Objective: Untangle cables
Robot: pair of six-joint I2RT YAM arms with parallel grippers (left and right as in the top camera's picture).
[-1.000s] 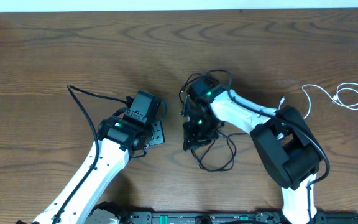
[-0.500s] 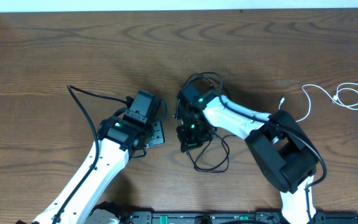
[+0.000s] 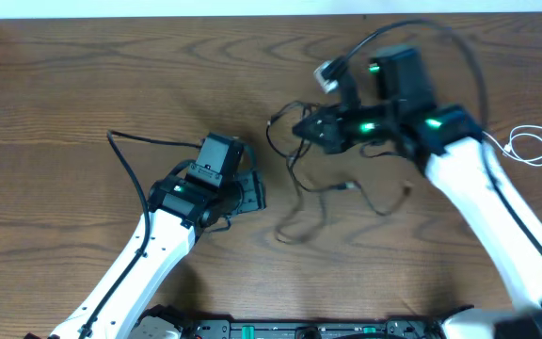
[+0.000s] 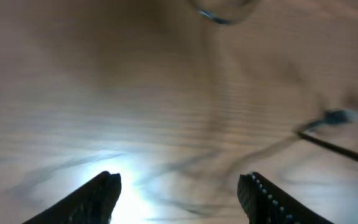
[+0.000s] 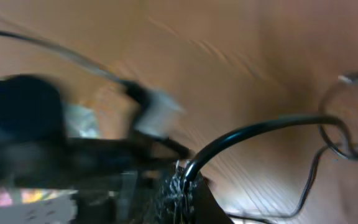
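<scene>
A tangle of thin black cables [image 3: 320, 185] hangs from my right gripper above the wooden table between the arms. My right gripper [image 3: 301, 129] is raised and blurred, shut on a black cable [image 5: 253, 129] that bends out of its jaws [image 5: 182, 180] in the right wrist view. More thin black cord [image 5: 328, 134] hangs below it there. My left gripper [image 3: 252, 193] is open and empty just left of the tangle. In the left wrist view its fingers [image 4: 179, 186] are spread above bare wood, with a black cord and plug end [image 4: 331, 121] ahead to the right. A white cable [image 3: 527, 144] lies apart at the far right.
The thicker black robot cable [image 3: 144, 146] runs along the left arm. The wooden table [image 3: 83, 85] extends back to a white wall edge. The right arm [image 3: 497, 198] crosses the right side of the table.
My right gripper has lifted up and back to the right with a black cable, pulling the tangle open and spreading it. My left gripper has shifted slightly right.
</scene>
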